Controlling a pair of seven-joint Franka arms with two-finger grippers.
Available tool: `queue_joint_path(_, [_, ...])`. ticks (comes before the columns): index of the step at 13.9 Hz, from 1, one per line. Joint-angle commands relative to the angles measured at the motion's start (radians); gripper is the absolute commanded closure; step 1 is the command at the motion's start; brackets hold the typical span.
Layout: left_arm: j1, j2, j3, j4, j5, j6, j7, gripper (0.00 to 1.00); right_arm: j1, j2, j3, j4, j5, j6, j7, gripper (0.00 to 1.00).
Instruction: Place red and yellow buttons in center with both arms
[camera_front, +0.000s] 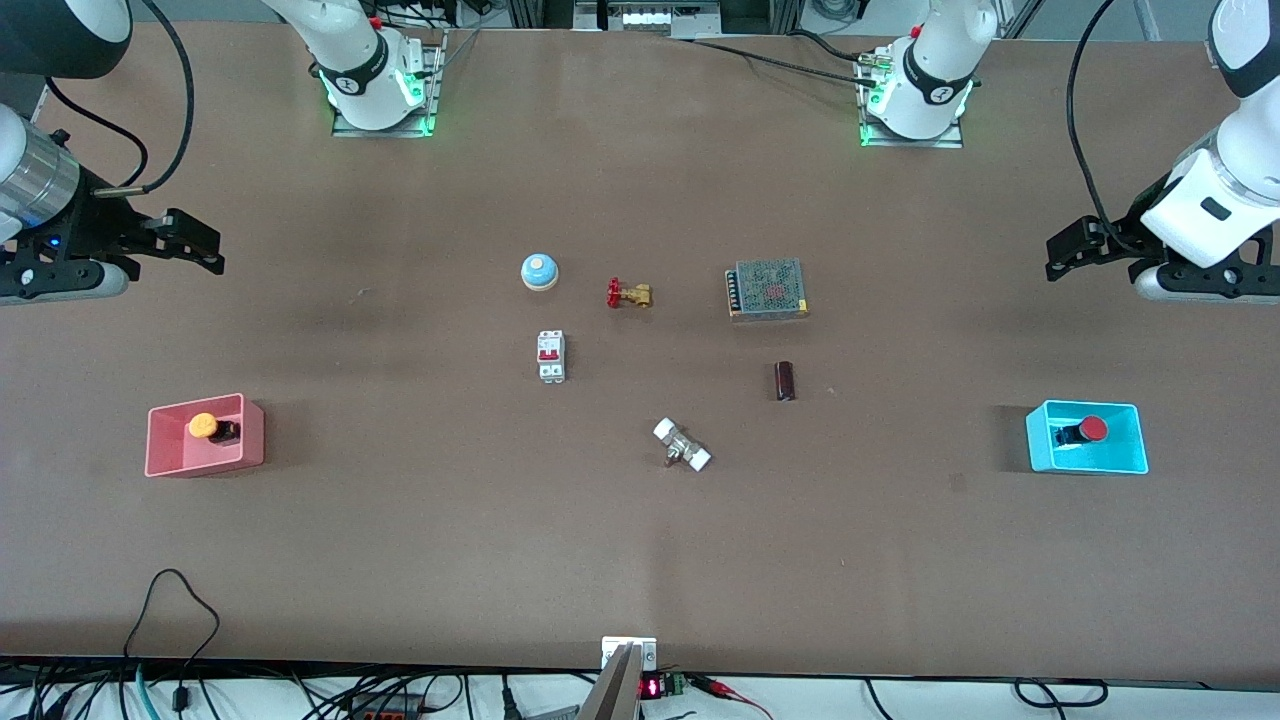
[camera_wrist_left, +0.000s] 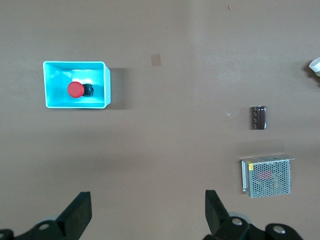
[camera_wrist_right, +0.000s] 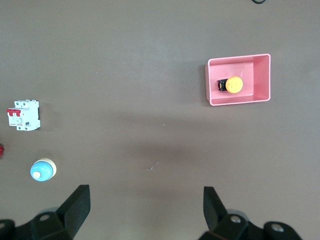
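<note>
Red button (camera_front: 1092, 429) lies in the cyan bin (camera_front: 1130, 462) at my left arm's end of the worktop (camera_front: 400, 540); yellow button (camera_front: 204, 426) lies in the pink bin (camera_front: 250, 450). My left end effector (camera_front: 1062, 250) and right end effector (camera_front: 205, 248) hover with fingers spread, holding nothing.

I read the worktop (camera_front: 400, 560) as matte brown, with a pink bin (camera_front: 250, 435) containing the yellow-capped button (camera_front: 203, 425) on its dark body, and a cyan bin (camera_front: 1125, 455) containing the red-capped button (camera_front: 1093, 429). I also see a blue dome bell (camera_front: 539, 271) with a cream base, a brass valve (camera_front: 629, 294) with a red handle, and a white breaker (camera_front: 551, 356) with red switches. Both arms are glossy white, each with a black hand: left hand (camera_front: 1075, 250), right hand (camera_front: 185, 243).
</note>
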Motion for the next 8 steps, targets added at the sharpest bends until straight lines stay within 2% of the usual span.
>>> queue_joint_path(1, [0.000,0.004,-0.010,0.019,0.016,-0.024,-0.007,0.00,0.007,0.002,-0.007,0.011,-0.004,-0.001,0.005,0.00])
queue_joint_path(5, [0.000,0.004,-0.009,0.019,0.016,-0.036,-0.009,0.00,0.006,0.011,-0.007,0.004,-0.012,0.006,0.008,0.00])
queue_joint_path(8, [0.000,0.007,-0.009,0.025,0.016,-0.036,-0.007,0.00,-0.028,0.065,-0.005,-0.001,-0.012,0.019,0.003,0.00])
